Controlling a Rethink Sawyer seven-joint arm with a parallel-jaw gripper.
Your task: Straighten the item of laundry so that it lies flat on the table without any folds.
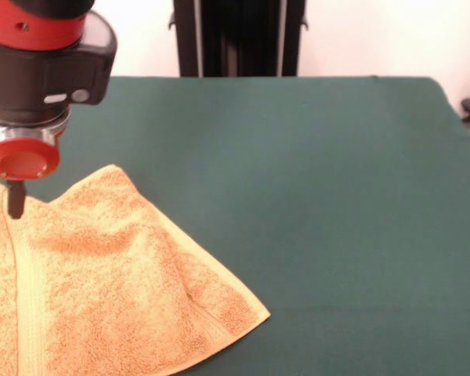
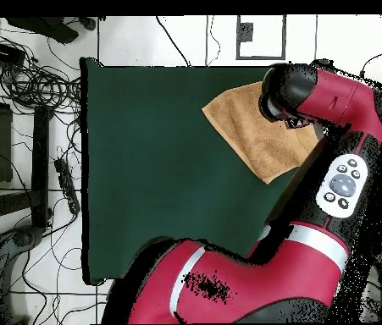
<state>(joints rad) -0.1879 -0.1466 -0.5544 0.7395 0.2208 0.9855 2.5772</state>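
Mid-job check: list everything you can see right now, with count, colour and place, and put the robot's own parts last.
towel: one, orange-tan terry cloth with a flat woven band, front view's lower left, lying rumpled on the table with a ridge across it.
table: one, dark green cloth cover, fills most of the front view.
cables: a tangle, black, on the floor beside the table in the overhead view.
arm: one, red and black, reaching over the towel.
tool: one, dark, below a red disc, at the towel's far edge; open or shut cannot be told.

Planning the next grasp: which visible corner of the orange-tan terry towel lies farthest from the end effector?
The pointed corner of the orange-tan terry towel, lying flat on green felt, opposite the end effector.
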